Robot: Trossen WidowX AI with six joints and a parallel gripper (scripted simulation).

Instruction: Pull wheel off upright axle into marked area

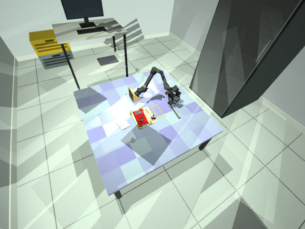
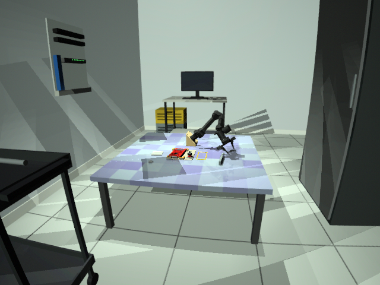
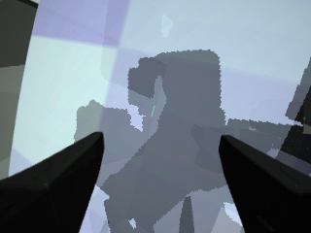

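Note:
The wheel [image 1: 153, 116] [image 2: 189, 153] is a tiny dark round thing with a pale part, at the right side of the cream board beside the red part. The axle is too small to make out. The marked area is a yellow outline [image 1: 160, 110] [image 2: 201, 160] on the table just right of the board, with nothing inside it. My gripper [image 2: 231, 149] [image 3: 162, 141] is open and empty, pointing down low over the table, right of the outline and well away from the wheel. The wrist view shows only table and shadow between the fingers.
A red part [image 1: 145, 120] [image 2: 176, 153] lies on the cream board. A grey bar [image 1: 176, 112] [image 2: 221, 159] lies right of the outline. A tan bracket [image 1: 133, 95] [image 2: 190, 139] stands by the arm's base. A white tile [image 1: 123, 125] [image 2: 157, 152] and grey block [image 1: 132, 140] [image 2: 150, 161] lie left.

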